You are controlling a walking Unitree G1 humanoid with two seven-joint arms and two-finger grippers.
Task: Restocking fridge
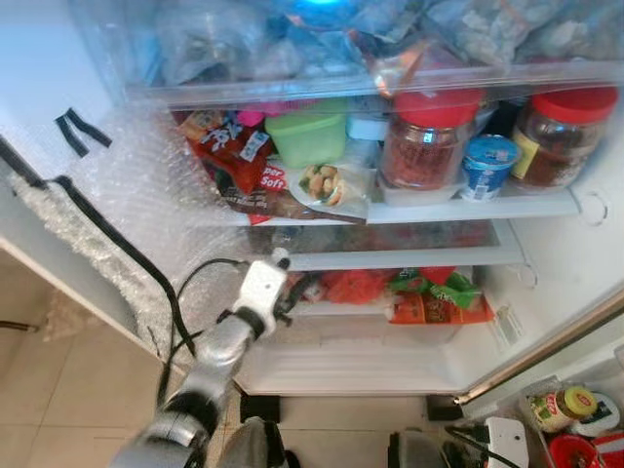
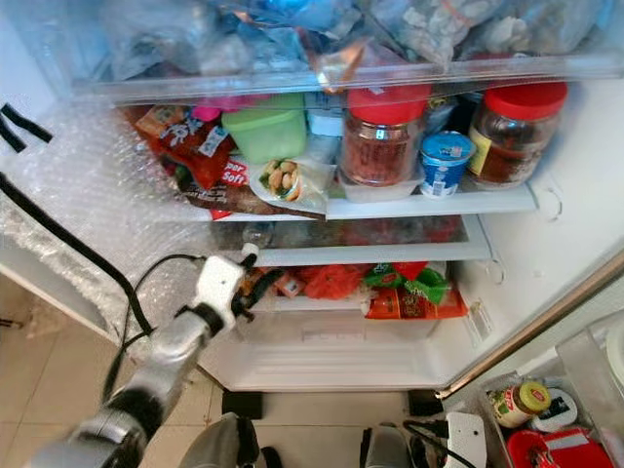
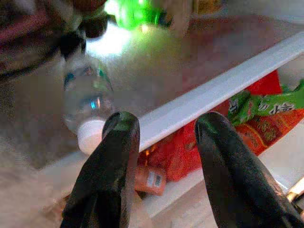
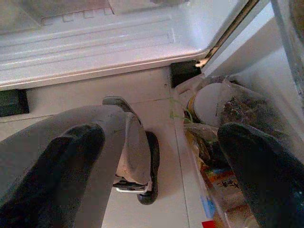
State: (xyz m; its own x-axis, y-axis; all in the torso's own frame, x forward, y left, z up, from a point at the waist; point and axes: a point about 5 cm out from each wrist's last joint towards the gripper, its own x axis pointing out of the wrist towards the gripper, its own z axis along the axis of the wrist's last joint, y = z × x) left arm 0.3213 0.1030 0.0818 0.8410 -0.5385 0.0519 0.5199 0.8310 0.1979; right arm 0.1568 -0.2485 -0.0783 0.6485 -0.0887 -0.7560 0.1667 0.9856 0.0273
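Observation:
The fridge stands open before me. My left gripper [image 1: 286, 292] reaches to the front edge of the lower glass shelf [image 3: 213, 92], its fingers open and nothing between them [image 3: 164, 128]. Just beyond the fingertips, a clear water bottle [image 3: 88, 102] with a white cap lies on its side on that shelf. Below the shelf, red snack packets [image 1: 356, 286] and a green packet [image 1: 441, 289] fill the drawer. My right gripper [image 4: 161, 135] hangs low over the floor with its fingers spread wide, holding nothing.
Two red-lidded jars [image 1: 429, 136] [image 1: 565, 127], a blue cup [image 1: 487, 166] and a green tub [image 1: 307, 136] crowd the upper shelf. Bubble wrap [image 1: 136, 195] and a black cable [image 1: 117, 234] line the left wall. A basket of jars [image 1: 561, 405] sits at the lower right.

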